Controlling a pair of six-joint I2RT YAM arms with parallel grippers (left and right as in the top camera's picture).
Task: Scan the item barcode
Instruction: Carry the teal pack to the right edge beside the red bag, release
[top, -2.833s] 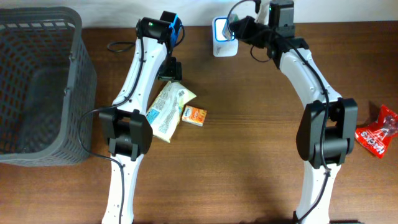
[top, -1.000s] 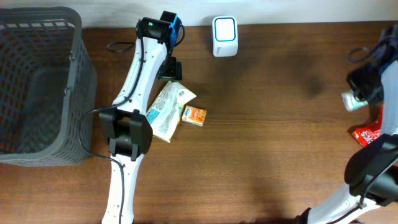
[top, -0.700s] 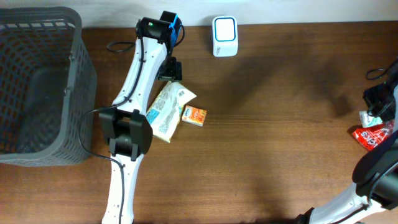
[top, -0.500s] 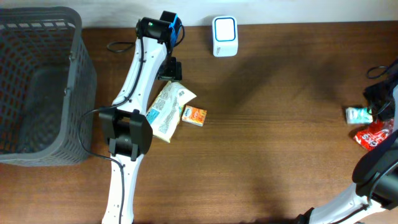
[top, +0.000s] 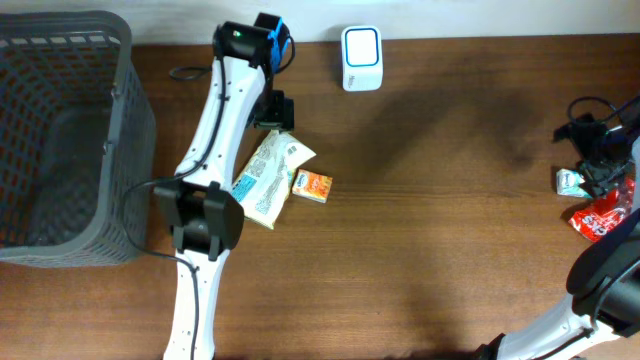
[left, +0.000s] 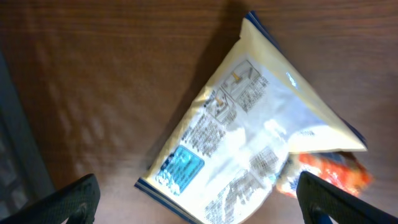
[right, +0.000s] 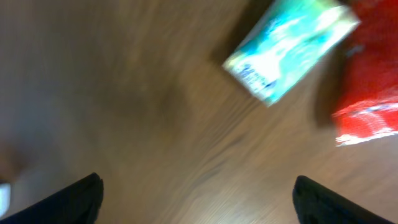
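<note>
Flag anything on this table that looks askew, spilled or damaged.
Nothing looks spilled or damaged. The yellow pouch lies askew, with the small orange packet pressed against its edge. At the far right, the teal packet lies tilted beside the red bag.

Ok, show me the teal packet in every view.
Overhead: teal packet at the far right, about mid-height.
Left wrist: not in it.
Right wrist: teal packet at the top, right of centre.
Shared landmark: the red bag beside it in both.
</note>
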